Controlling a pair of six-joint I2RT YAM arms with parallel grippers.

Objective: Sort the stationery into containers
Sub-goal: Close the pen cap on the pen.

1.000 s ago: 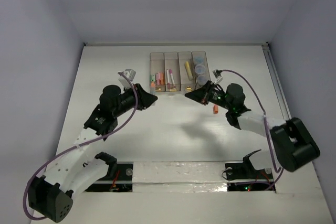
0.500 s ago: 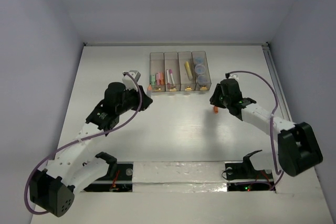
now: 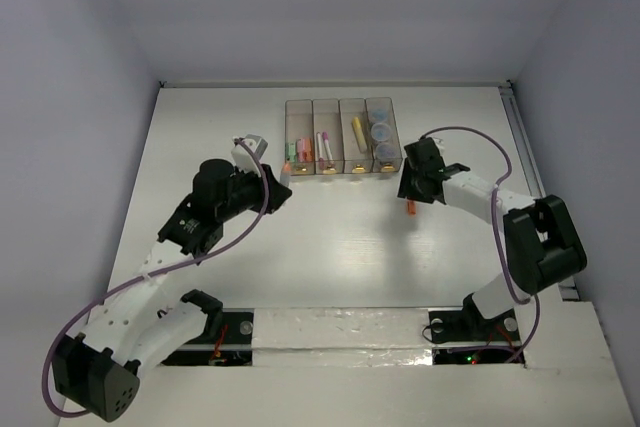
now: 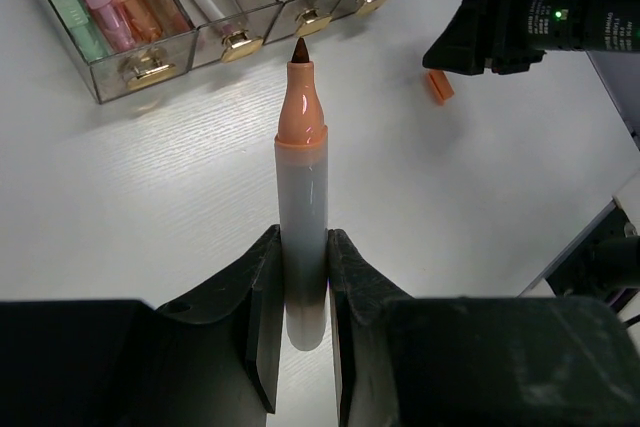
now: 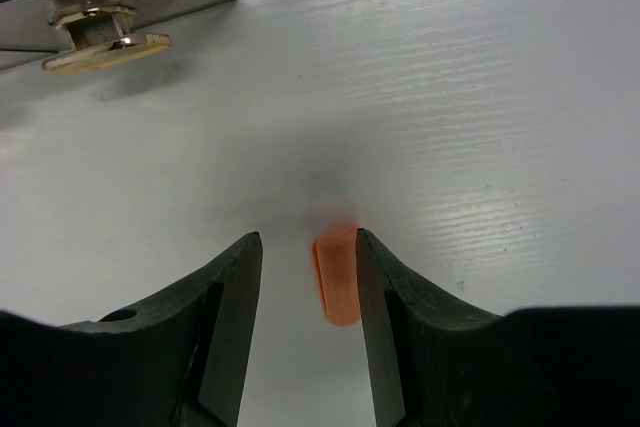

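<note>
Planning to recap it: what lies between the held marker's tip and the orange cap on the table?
Only bare table separates the marker from the orange cap, seen in the left wrist view.

Orange cap (image 5: 336, 282) (grey, orange-tipped marker (image 4: 302, 197))

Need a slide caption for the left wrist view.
Left end effector grips an uncapped orange-tipped marker pointing toward the bins; an orange cap lies on the table.
</note>
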